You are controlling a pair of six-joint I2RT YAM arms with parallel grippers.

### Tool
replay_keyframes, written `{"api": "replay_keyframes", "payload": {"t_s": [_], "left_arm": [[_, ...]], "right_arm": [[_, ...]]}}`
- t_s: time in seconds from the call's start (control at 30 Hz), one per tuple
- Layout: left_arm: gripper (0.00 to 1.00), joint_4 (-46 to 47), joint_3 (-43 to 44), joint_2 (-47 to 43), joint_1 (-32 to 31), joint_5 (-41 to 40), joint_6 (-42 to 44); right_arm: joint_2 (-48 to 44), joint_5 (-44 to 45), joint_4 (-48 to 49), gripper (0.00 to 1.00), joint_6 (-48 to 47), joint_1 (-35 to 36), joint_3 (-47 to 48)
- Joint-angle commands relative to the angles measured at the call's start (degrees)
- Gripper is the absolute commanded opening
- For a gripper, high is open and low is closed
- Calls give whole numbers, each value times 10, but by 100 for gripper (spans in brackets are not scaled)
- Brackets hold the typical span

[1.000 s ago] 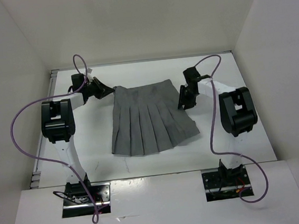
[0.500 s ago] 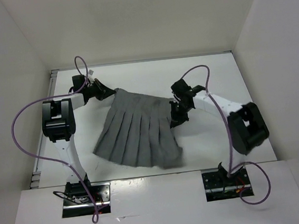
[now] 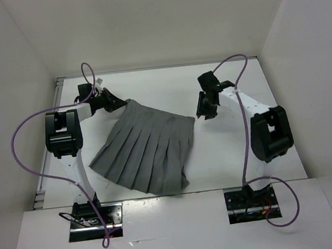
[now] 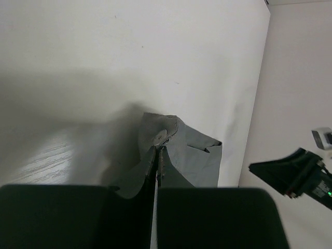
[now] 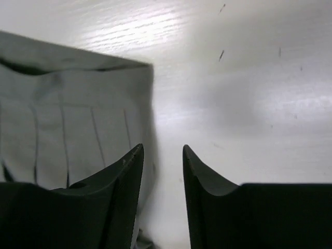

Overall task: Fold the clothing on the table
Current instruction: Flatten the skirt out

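Now the right pincer (image 3: 202,113) has released the skirt (image 3: 148,150).

My left gripper (image 3: 114,100) stretches forward, fingers seemingly pressed together; my right gripper (image 5: 162,151) points down, fingers apart, elbow bent outward.

Overhead view, two close wrist views; skirt (image 3: 148,152) common to all.

My left gripper (image 4: 157,165) pinches a corner of the skirt (image 4: 189,158), and my own dark fingers (image 4: 78,218) hide part of the cloth below that pinch. Beside my right gripper (image 5: 162,155), the skirt runs off the picture's left edge and slips behind my left jaw.
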Motion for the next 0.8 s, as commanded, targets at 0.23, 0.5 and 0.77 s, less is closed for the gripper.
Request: {"api": "replay_keyframes", "payload": {"t_s": [0.23,0.5,0.77], "left_arm": [[0,-4,45,20,8,34,21],[0,-4,50,26,8,40,27],[0,-10,50,26,8,46,27]], "right_arm": [[151,-32,135,36,-57,-8,100],[202,-52,140,36,-63,-14,131],[212,-72,150,36,-69,-14,116]]}}
